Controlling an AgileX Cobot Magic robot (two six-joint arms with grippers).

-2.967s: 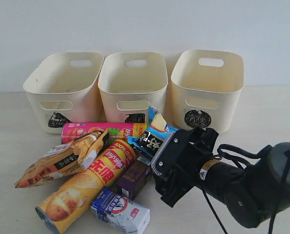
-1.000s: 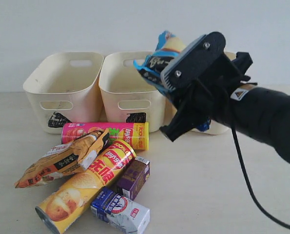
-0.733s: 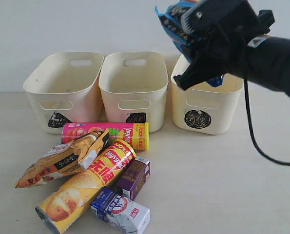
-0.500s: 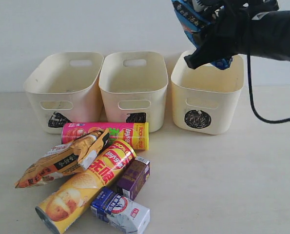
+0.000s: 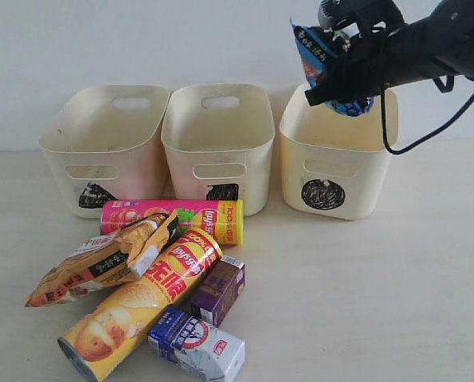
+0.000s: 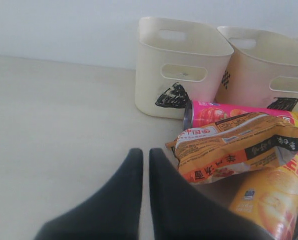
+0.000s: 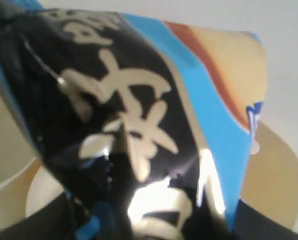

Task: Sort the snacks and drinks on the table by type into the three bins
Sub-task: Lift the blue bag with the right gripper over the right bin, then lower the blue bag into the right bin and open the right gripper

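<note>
My right gripper is shut on the blue-black bag and holds it in the air above the circle-marked bin. That bag fills the right wrist view, with the bin's rim below it. On the table lie the orange-tan bag, the pink tube, the yellow tube, the purple carton and the blue-and-white carton. The triangle bin and square bin stand behind them. My left gripper is shut and holds nothing, above the table, well away from the orange-tan bag.
A pale wall stands close behind the three bins. Bare tabletop stretches to the right of the pile and in front of the circle bin. In the left wrist view, bare table lies beside the triangle bin.
My right arm closed on the blue-black bag in the pile, lifted it and carried it up and right, over the circle bin. In the last half second it lowered slightly.
</note>
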